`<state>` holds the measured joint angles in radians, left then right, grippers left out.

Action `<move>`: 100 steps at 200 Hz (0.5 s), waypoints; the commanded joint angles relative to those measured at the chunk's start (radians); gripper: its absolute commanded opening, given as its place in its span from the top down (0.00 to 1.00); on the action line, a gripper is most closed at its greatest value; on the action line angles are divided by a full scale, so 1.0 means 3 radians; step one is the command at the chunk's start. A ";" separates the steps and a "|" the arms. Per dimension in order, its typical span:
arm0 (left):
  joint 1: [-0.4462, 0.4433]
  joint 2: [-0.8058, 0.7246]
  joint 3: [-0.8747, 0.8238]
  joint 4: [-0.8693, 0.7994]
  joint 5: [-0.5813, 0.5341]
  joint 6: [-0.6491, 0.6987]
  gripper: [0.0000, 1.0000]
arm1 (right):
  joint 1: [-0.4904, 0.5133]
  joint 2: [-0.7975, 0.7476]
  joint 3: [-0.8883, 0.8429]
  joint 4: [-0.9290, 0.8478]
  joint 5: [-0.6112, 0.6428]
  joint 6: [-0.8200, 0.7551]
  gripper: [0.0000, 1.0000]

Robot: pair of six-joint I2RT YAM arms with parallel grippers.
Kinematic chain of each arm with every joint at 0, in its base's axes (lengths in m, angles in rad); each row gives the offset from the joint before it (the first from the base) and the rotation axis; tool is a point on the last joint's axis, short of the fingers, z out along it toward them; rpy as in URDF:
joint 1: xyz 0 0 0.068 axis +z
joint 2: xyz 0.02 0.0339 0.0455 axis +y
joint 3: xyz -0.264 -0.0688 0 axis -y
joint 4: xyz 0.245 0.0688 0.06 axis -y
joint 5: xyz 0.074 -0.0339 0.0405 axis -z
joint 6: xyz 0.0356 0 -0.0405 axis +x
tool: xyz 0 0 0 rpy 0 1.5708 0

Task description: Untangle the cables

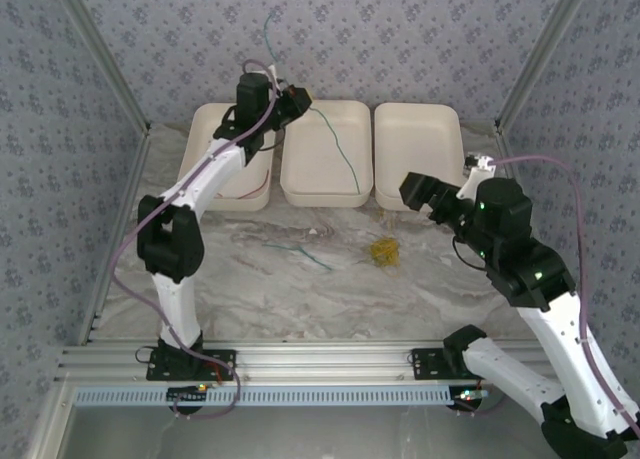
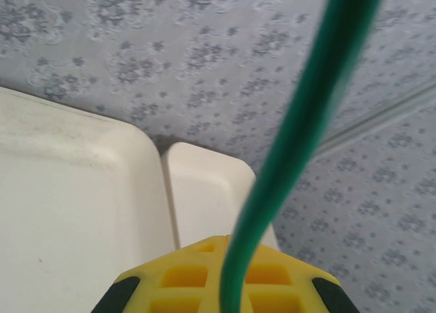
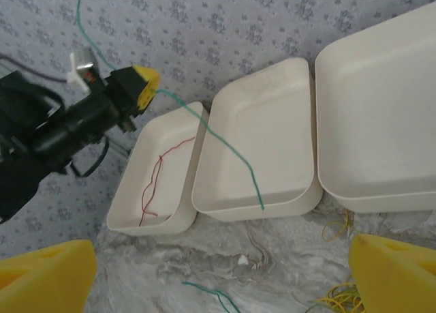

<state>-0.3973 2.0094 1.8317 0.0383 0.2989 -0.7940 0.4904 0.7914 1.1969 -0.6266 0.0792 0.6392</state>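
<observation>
Red cable (image 3: 153, 183) in left tray (image 3: 174, 190)
Left claw (image 3: 151, 88) (shut) holds green cable (image 3: 218, 139) over middle tray (image 3: 272, 122); right claw (image 3: 218, 265) wide open, empty.

light: bright and even, shadows pretty soft
blur: green cable (image 2: 300, 136) up close, totally fuzzy
glare: white trays (image 1: 322, 194) kinda washed out

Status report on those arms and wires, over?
Left gripper shut on green cable, dangling over middle tray. Right gripper open, empty. Red cable in left tray; yellow tangle on table. Nothing blocking.
</observation>
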 commanded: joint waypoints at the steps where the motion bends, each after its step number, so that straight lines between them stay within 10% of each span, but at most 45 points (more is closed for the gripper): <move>1: 0.0070 0.0370 0.0299 0.0207 -0.0037 0.0075 1.00 | 0.0110 -0.0127 -0.0120 0.0036 0.0145 0.0025 0.03; 68: -0.0041 0.2534 0.3670 -0.2176 -0.0031 0.0055 1.00 | 0.0194 -0.0205 -0.0323 -0.0070 0.0253 -0.0003 0.03; 100: -0.0081 0.2518 0.3365 -0.2450 -0.0201 -0.0063 1.00 | 0.0191 -0.0166 -0.0353 -0.0030 0.0234 -0.0003 0.03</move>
<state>-0.4076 2.7838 2.8857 -0.5312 0.2691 -0.7921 0.5423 0.7403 1.1057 -0.6373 0.1280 0.6388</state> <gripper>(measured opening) 0.070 0.965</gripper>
